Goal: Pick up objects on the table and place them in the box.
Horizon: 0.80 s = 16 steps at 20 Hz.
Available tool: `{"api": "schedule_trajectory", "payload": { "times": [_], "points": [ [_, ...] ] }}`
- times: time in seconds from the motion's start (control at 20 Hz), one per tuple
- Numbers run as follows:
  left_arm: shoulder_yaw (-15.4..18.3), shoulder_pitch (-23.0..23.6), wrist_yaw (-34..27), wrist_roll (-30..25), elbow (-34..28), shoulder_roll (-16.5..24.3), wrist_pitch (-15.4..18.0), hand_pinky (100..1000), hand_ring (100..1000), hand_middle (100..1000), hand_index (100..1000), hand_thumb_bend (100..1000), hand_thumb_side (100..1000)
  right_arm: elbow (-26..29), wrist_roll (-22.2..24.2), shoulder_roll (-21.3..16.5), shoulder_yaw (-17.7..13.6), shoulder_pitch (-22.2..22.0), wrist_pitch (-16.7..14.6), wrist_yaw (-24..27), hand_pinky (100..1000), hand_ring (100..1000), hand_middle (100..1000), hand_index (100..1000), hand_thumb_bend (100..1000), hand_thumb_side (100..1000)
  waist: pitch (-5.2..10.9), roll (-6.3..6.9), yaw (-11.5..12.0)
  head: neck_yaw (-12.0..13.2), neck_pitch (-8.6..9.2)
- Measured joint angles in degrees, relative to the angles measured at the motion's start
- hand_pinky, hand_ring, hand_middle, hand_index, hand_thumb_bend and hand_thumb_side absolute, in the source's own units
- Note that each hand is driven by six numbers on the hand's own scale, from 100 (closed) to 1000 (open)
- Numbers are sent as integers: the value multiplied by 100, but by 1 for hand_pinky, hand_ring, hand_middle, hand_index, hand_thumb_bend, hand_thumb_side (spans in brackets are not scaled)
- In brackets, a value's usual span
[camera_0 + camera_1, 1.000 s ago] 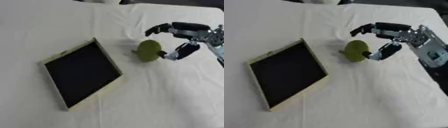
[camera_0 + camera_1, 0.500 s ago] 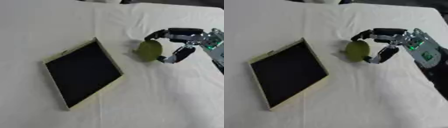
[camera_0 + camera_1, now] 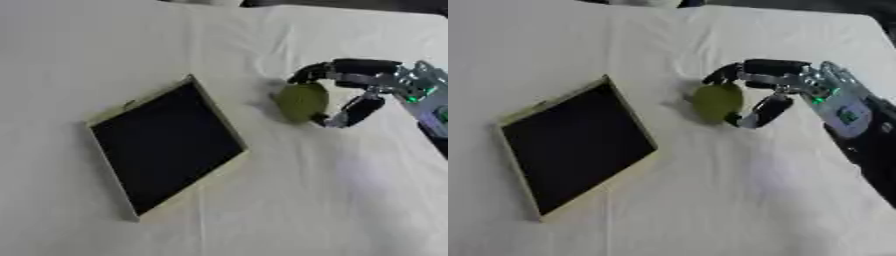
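A round green fruit-like object (image 3: 302,101) sits on the white tablecloth right of the box. My right hand (image 3: 785,82) reaches in from the right, its fingers (image 3: 337,68) curled over the object's top and its thumb (image 3: 352,111) curved under its right side, closing round it. The box (image 3: 164,144) is a shallow tan-rimmed tray with a black inside, lying askew at centre left, nothing in it. My left hand shows in no view.
The white cloth-covered table (image 3: 315,200) spreads around with folds. Its far edge (image 3: 798,11) runs along the top, dark beyond it.
My right hand has come down and leftward onto the green object, fingers and thumb closing from a wide spread to wrap it. The camera did not move.
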<state>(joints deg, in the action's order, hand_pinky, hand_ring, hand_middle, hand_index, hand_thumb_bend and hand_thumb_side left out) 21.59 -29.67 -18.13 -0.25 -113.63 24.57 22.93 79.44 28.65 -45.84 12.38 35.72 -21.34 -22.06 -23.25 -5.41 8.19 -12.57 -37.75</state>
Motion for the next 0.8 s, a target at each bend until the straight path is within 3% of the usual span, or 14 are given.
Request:
{"api": "schedule_trajectory", "payload": {
  "times": [0.25,0.5,0.8],
  "points": [
    [-30,-1,-6,-26,0,-1,-8,603,698,596,705,100,510,-100,-652,72,-4,22,105,367,691,846,463,716,100,163,-1,0,5,39,-2],
    [-31,-1,-6,-39,0,-1,-15,603,698,596,705,100,513,136,-893,69,-127,-11,317,1026,610,780,307,548,100,208,-1,-4,4,70,-45],
    [-31,-1,-6,-39,0,-1,-16,603,698,596,705,100,515,741,-940,-5,-416,-51,391,1646,612,782,295,543,100,198,-1,-11,-7,103,-47]
  ]
}}
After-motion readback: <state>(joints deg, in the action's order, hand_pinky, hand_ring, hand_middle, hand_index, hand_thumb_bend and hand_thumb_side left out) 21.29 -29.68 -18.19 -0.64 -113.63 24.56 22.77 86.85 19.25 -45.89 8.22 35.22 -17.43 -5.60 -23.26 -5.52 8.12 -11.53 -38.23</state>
